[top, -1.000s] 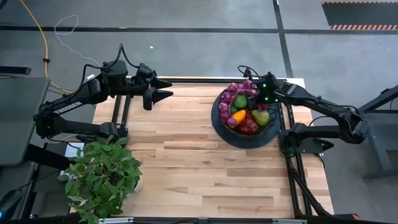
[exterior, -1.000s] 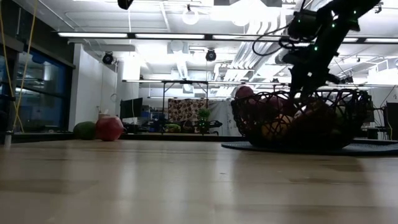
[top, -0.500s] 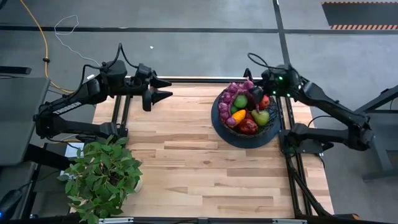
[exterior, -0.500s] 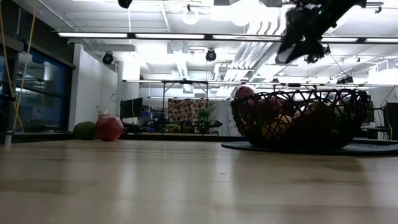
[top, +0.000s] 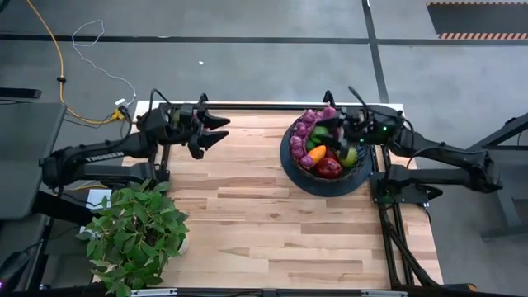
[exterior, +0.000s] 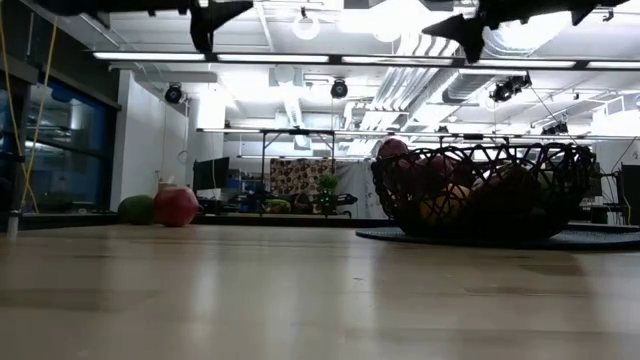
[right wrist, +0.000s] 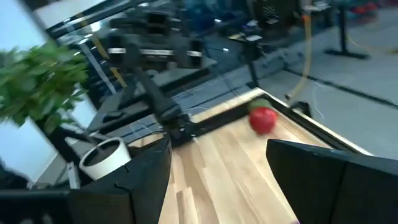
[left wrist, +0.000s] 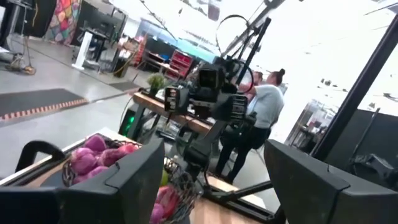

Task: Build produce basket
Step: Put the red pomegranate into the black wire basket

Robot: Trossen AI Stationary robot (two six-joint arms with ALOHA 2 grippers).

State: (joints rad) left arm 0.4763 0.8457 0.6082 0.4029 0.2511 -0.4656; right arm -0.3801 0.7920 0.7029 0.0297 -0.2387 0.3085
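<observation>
Black wire basket [top: 326, 157] at our right holds the produce [top: 322, 144]; our right gripper [top: 328, 125], spread and empty, has lifted above it since a second ago. Low down, a red apple [exterior: 176, 206] waits: firm, smooth, best pinched across its middle. From the left wrist, our left gripper [left wrist: 211, 180] gapes.

Produce [top: 323, 148] in basket [top: 290, 169], table's [top: 247, 206] right; plant [top: 136, 231] front-left.
</observation>
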